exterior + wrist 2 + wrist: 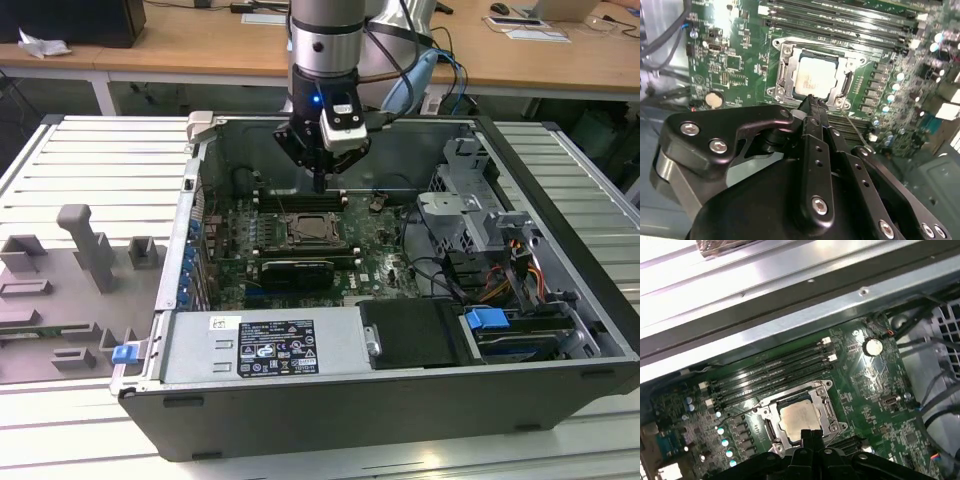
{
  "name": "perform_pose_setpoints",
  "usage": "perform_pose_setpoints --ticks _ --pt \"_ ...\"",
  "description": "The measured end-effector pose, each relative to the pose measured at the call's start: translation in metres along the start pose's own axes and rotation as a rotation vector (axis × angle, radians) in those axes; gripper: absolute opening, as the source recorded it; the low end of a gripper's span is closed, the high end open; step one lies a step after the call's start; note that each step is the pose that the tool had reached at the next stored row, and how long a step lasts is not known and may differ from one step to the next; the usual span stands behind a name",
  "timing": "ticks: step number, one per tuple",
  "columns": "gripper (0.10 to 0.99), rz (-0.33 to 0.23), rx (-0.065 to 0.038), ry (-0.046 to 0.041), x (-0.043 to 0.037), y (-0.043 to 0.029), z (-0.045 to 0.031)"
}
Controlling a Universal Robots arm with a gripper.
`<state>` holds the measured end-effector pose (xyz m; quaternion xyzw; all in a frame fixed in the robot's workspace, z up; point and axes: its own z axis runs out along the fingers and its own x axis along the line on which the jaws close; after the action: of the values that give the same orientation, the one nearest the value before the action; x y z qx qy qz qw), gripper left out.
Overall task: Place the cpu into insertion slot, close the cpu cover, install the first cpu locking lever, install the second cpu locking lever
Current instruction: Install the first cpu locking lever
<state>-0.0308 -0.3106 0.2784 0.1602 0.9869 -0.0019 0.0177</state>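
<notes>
Hovering at twelve o'clock of the insertion slot (295,226) in the exterior view — gripper (319,187) pinched together, holding nothing; cpu (815,75) sitting inside.

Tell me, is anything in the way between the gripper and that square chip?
Nothing visible. In the second wrist view the gripper, shut, hangs just above the cpu's near edge, with only open air between them. The cpu lies flat, framed by the cover.

The cpu (812,79) has a pale, matt metal face, and the cover (781,75) around it is bright bare silver metal. The gripper (810,100) is smooth black with a soft sheen and shiny steel screws (820,205). The board (735,60) is glossy green.
</notes>
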Motion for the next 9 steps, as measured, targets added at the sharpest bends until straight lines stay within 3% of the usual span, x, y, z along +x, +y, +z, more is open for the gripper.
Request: perform_pose_setpoints --ticks 9 --pt "0.106 -0.198 -0.006 0.0051 0.0001 0.0 0.0036"
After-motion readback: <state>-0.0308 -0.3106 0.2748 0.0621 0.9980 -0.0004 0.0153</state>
